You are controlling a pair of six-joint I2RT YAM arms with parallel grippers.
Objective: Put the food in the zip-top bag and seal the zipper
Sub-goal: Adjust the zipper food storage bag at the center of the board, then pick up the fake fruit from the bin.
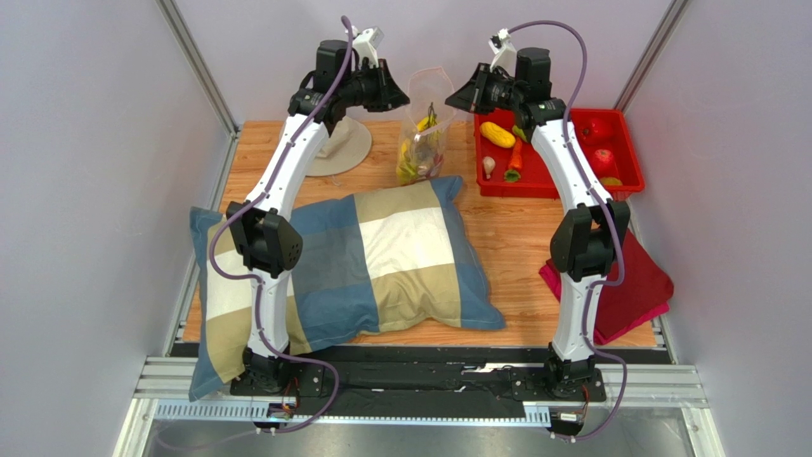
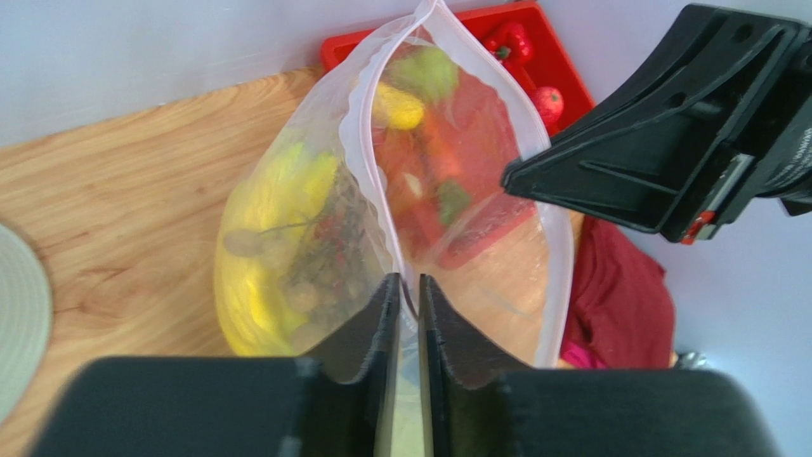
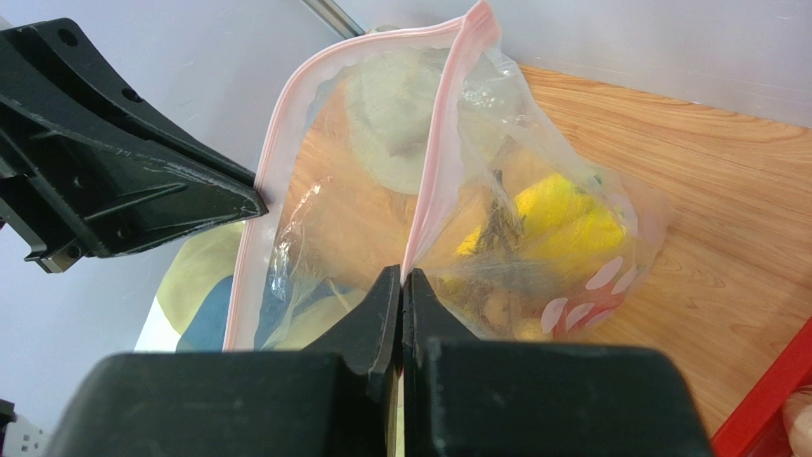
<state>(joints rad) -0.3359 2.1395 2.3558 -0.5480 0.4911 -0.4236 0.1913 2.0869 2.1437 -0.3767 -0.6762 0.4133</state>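
The clear zip-top bag (image 1: 425,129) stands upright at the back of the table between my two grippers, its mouth open. Yellow bananas (image 3: 562,214) and tan and green pieces lie in its bottom. My left gripper (image 2: 408,284) is shut on one side of the pale pink zipper (image 2: 365,157). My right gripper (image 3: 401,278) is shut on the opposite side of the zipper (image 3: 434,162). In the top view the left gripper (image 1: 404,97) and the right gripper (image 1: 454,98) face each other across the bag. More food lies in the red tray (image 1: 629,143): a yellow corn cob, an orange carrot (image 1: 516,155), a red pepper (image 1: 593,129) and an apple (image 1: 603,158).
A beige hat (image 1: 345,143) lies left of the bag. A checked pillow (image 1: 381,257) covers the table's middle and left front. A red cloth (image 1: 629,281) lies at the right front. Grey walls close in the back and the sides.
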